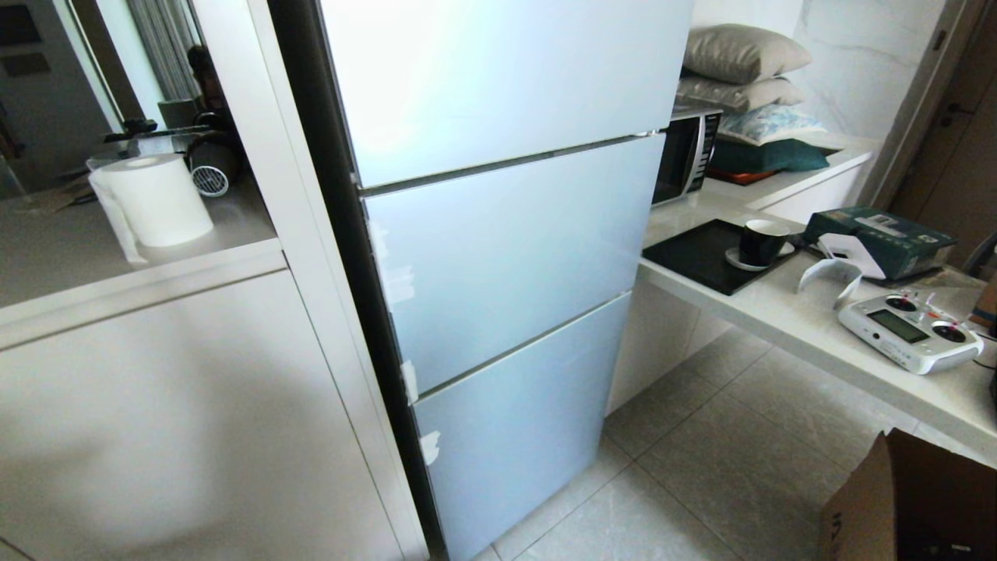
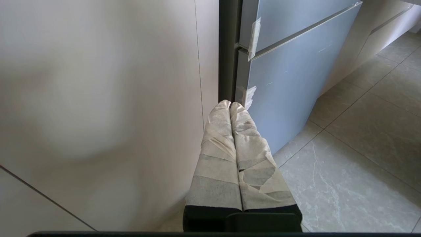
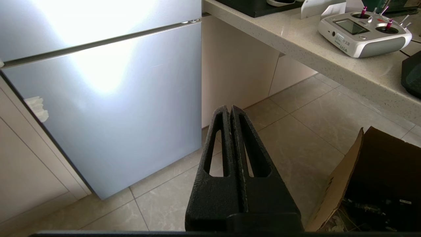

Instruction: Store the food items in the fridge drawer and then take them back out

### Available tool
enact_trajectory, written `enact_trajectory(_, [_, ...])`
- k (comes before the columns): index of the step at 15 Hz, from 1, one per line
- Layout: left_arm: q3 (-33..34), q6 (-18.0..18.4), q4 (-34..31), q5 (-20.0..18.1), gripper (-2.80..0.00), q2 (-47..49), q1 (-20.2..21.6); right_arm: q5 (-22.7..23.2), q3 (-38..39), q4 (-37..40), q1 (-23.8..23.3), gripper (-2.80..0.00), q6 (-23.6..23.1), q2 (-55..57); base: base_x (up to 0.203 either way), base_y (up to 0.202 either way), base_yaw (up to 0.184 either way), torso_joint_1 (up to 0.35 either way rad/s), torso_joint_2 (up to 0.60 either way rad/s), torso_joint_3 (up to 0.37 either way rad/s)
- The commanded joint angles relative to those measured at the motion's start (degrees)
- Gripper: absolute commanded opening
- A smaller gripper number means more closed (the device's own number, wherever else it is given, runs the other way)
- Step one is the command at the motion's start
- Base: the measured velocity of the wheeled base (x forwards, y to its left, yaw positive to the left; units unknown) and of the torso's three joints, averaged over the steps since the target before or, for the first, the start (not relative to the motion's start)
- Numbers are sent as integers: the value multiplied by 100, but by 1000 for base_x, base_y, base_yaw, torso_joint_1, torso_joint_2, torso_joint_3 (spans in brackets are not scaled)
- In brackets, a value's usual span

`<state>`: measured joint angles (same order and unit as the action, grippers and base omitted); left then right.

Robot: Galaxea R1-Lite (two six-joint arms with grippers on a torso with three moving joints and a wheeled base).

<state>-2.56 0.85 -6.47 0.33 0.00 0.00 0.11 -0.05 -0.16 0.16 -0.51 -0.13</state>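
The fridge (image 1: pixel 498 257) stands upright with its long axis vertical, its three pale blue glass fronts stacked one above another and all shut, facing out toward the tiled floor (image 1: pixel 724 467). With the doors closed, neither the fridge drawer nor the two food pieces show in any view, so their place cannot be told. Small white tape tabs (image 1: pixel 408 380) sit along the left edges of the door fronts. The left gripper (image 2: pixel 230 104), its fingers wrapped in pale tape, hangs low in front of the seam between the white cabinet (image 2: pixel 98 98) and the fridge's lowest door; its fingers are pressed together and hold nothing, touching nothing. The right gripper (image 3: pixel 229 108), bare black, hangs over the floor tiles before the bottom door's right corner, likewise pressed closed and empty. A cardboard box (image 3: pixel 368 184) sits on the floor just beside it, its contents too dark to read, perhaps cables. On the counter (image 1: pixel 779 312) to the right lie a white remote controller (image 1: pixel 907 331), a black tray (image 1: pixel 701 253) with a dark cup (image 1: pixel 762 240), and a microwave (image 1: pixel 685 156) farther back.
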Motion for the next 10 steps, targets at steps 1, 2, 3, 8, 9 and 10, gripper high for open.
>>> enact_trajectory(1, [1,-24,-3,2,-280,9,0,7,5,-2,2,-280,-2,13,0,0,0,0,0,0])
enact_trajectory(2, [1,-41,6,11,-280,9,0,-2,-4,-2,2,-280,-2,13,0,0,0,0,0,0])
enact_trajectory(3, [10,-41,23,11,-280,9,0,7,-3,-2,2,-280,-2,13,0,0,0,0,0,0])
enact_trajectory(8, [10,-41,23,11,-280,9,0,7,5,-2,2,-280,-2,13,0,0,0,0,0,0])
enact_trajectory(9, [10,-44,26,11,-280,9,0,4,5,-2,2,-280,-2,13,0,0,0,0,0,0])
enact_trajectory(10, [10,-50,54,11,-280,9,0,7,-3,-2,2,-280,-2,13,0,0,0,0,0,0])
